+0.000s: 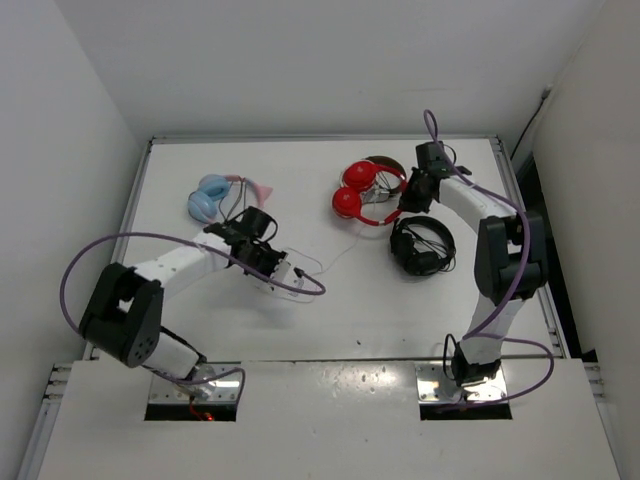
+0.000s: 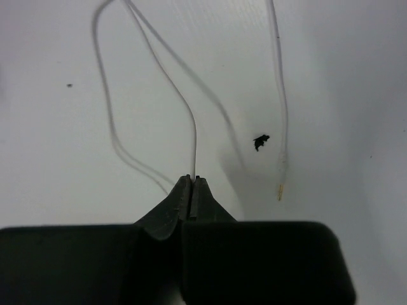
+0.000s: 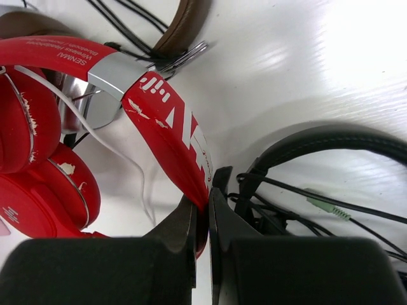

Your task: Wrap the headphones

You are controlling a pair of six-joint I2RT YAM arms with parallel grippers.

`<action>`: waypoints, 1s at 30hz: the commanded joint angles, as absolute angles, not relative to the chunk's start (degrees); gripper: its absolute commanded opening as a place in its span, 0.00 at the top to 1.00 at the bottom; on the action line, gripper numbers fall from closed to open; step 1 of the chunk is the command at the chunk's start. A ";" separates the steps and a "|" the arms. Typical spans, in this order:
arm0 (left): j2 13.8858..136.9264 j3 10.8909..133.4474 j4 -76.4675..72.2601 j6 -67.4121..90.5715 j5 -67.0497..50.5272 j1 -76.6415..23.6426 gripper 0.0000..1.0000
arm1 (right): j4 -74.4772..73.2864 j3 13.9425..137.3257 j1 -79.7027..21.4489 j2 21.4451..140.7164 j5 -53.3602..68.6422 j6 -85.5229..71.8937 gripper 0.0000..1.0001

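Left gripper [image 2: 192,180] first: we see its jaws pressed tight together on the thin white cable [image 2: 194,136], which loops away across the white table [image 2: 57,159], its plug tip [image 2: 280,188] lying loose nearby. Our right gripper [image 3: 205,197] is closed narrowly onto the red headband [image 3: 166,121]. The bright red over-ear headphones [image 1: 360,195] lie slightly right of the table's centre, with round, scuffed cups, a silver slider and white lettering on the band, resting against brown-and-silver headphones [image 3: 182,28] and just beside black over-ear headphones [image 3: 331,138] with black cables.
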State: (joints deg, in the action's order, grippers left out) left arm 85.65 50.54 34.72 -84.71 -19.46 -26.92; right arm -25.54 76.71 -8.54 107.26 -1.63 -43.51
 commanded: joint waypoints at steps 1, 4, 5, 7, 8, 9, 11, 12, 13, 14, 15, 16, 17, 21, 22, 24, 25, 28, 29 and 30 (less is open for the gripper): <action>78.94 51.15 36.37 -88.42 -24.94 -27.25 1.00 | -21.01 77.61 -7.39 104.94 -1.23 -43.34 1.00; 74.20 53.69 37.52 -85.26 -29.24 -27.25 1.00 | -21.01 77.09 -6.86 104.33 -2.28 -42.81 1.00; 72.96 54.66 37.53 -84.30 -30.49 -27.25 1.00 | -21.01 77.08 -6.86 104.33 -2.29 -42.80 1.00; 69.63 57.47 37.53 -81.67 -34.25 -27.25 1.00 | -21.01 76.56 -6.86 103.80 -2.81 -42.28 1.00; 69.61 58.44 37.53 -80.87 -35.41 -27.25 1.00 | -21.01 76.55 -6.86 103.80 -2.81 -42.28 1.00; 67.78 59.40 37.53 -80.16 -36.29 -27.77 1.00 | -20.48 76.55 -6.86 103.80 -3.33 -41.75 1.00; 66.36 62.48 37.53 -77.88 -38.48 -28.30 1.00 | -20.48 76.03 -7.38 103.80 -3.86 -41.05 1.00; 65.31 63.53 37.53 -76.83 -39.02 -28.91 1.00 | -20.48 76.03 -7.38 103.28 -3.87 -41.04 1.00; 64.78 65.55 36.05 -74.21 -39.81 -29.79 1.00 | -20.48 75.50 -7.90 103.27 -4.39 -40.35 1.00; 64.25 66.44 35.17 -72.70 -39.81 -29.79 1.00 | -20.48 75.50 -7.91 103.27 -4.39 -40.34 1.00; 63.38 67.75 34.03 -71.12 -40.42 -30.58 1.00 | -19.87 75.50 -8.52 103.27 -4.39 -39.65 1.00; 62.85 68.37 31.49 -68.15 -40.43 -31.37 1.00 | -19.86 75.50 -8.53 103.27 -4.39 -39.64 1.00; 62.84 68.38 30.25 -66.81 -40.43 -31.38 1.00 | -19.86 75.50 -9.13 102.75 -4.39 -39.64 1.00; 62.14 70.66 21.81 -58.81 -37.10 -32.70 1.00 | -19.34 74.45 -10.20 101.43 -4.39 -36.84 1.00; 62.14 72.06 20.32 -55.32 -36.31 -33.22 1.00 | -18.81 73.92 -10.72 101.43 -4.39 -36.30 1.00; 64.15 73.82 16.79 -52.13 -33.06 -33.22 1.00 | -18.81 73.13 -11.25 99.41 -3.17 -35.43 1.00; 65.03 75.92 16.18 -50.90 -31.83 -33.22 1.00 | -18.20 72.17 -11.77 98.80 -2.64 -34.11 1.00; 68.98 79.78 13.01 -43.71 -27.43 -32.00 1.00 | -16.97 70.14 -13.09 96.16 -0.54 -30.69 1.00; 70.13 80.85 13.01 -42.64 -26.81 -31.47 1.00 | -16.96 69.09 -13.62 95.46 1.13 -29.54 1.00; 72.31 81.99 13.01 -41.41 -26.81 -30.94 1.00 | -16.35 69.08 -13.62 94.84 2.01 -28.23 1.00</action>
